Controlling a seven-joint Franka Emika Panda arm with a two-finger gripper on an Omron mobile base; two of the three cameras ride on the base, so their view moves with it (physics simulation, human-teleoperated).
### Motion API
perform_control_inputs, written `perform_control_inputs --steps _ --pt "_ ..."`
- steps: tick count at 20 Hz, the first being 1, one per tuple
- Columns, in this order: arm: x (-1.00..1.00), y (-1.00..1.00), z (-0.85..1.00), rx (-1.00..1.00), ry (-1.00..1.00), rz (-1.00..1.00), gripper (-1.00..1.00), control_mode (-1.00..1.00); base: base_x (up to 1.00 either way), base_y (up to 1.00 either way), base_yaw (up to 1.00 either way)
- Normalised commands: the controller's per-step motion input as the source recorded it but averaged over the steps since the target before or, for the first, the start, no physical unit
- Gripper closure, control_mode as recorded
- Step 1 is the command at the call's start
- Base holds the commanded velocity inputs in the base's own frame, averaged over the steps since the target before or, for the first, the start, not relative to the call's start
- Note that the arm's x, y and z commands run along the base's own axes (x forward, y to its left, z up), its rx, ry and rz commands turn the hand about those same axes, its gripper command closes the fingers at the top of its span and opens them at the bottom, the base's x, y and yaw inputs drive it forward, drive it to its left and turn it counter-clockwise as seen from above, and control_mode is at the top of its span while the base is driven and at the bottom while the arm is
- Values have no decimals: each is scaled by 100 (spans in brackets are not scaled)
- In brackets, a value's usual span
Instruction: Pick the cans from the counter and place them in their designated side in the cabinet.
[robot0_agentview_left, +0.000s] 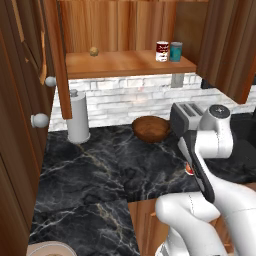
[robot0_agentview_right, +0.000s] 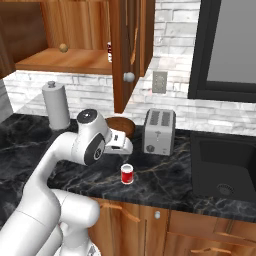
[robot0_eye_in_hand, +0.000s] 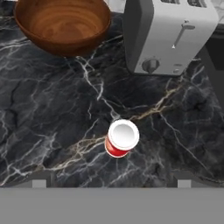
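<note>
Cans sit apart: the bright red can (robot0_eye_in_hand: 122, 139) stands upright on the black marble counter (robot0_eye_in_hand: 52, 127), low centre of the hand view, below the toaster (robot0_eye_in_hand: 168, 35) and wooden bowl (robot0_eye_in_hand: 63, 24). Directly over it the tool (robot0_eye_in_hand: 111, 183) hangs, fingertips spread wide, gripping nothing. The dark-labelled can (robot0_agentview_left: 162, 51) rests on the cabinet (robot0_agentview_left: 125, 64) shelf, upper right in the left base view, beside a teal can (robot0_agentview_left: 176, 51).

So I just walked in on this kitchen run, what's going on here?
The arm's tool hangs open above the bright red can standing upright on the black marble counter, near the toaster and wooden bowl. Nothing is held. A darker-labelled can already sits on the cabinet shelf beside a teal can.
</note>
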Motion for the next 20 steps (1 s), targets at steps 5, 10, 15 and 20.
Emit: perform_control_inputs --steps 5,10,15,20 --pt "19 -4 -18 2 0 0 -100 -100 0 0 0" --pt "17 -5 -16 1 0 0 -100 -100 0 0 0" --pt "14 -4 -16 0 0 0 -100 -100 0 0 0" --pt "3 -9 -16 0 2 0 -100 -100 0 0 0"
